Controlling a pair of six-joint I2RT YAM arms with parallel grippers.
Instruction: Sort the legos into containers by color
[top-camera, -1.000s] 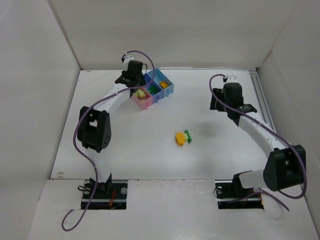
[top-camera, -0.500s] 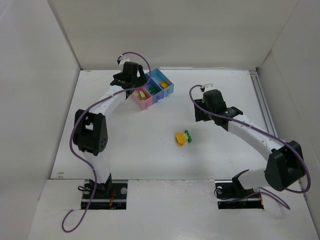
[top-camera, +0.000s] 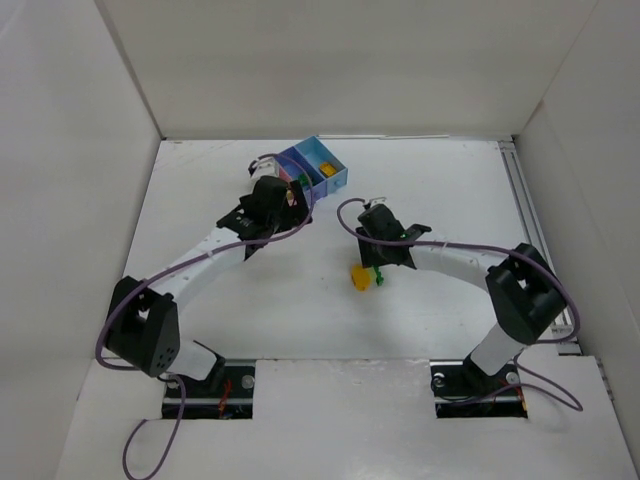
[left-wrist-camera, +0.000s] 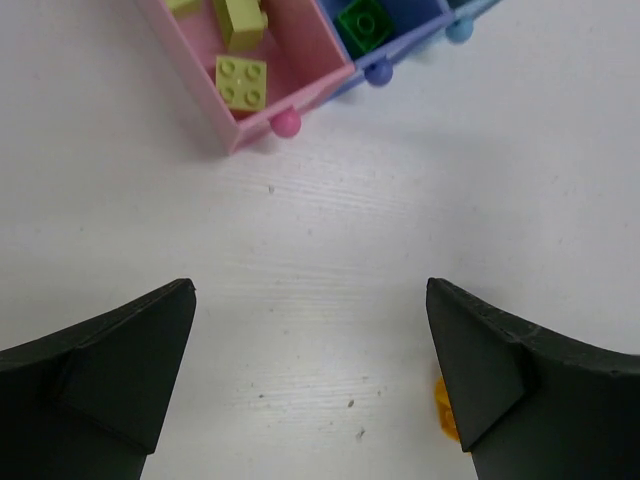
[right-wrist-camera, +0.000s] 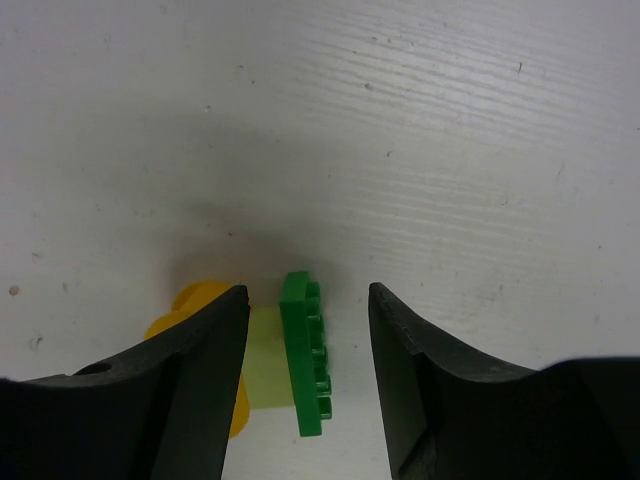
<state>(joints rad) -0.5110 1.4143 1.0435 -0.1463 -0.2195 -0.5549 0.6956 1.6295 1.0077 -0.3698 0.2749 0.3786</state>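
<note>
On the table, a dark green lego (right-wrist-camera: 305, 355) stands on edge against a pale yellow-green lego (right-wrist-camera: 263, 360) and an orange-yellow lego (right-wrist-camera: 190, 308). My right gripper (right-wrist-camera: 308, 300) is open and low, one finger on each side of the green and pale pair, gaps showing. From above, this cluster (top-camera: 362, 277) lies under the right gripper (top-camera: 373, 262). My left gripper (left-wrist-camera: 310, 370) is open and empty over bare table, just short of the containers (top-camera: 318, 168). Pale legos (left-wrist-camera: 242, 80) lie in the pink bin (left-wrist-camera: 300, 95). A dark green lego (left-wrist-camera: 362, 22) lies in the purple-blue bin.
An orange lego (top-camera: 327, 170) sits in the light blue bin. The left arm (top-camera: 200, 260) partly covers the pink bin from above. White walls (top-camera: 80, 200) enclose the table on three sides. A rail (top-camera: 530, 220) runs along the right edge.
The left gripper opened over the pink bin, then drew back toward the table's middle. The right arm swung left and down onto the loose legos, its jaws narrowing.
</note>
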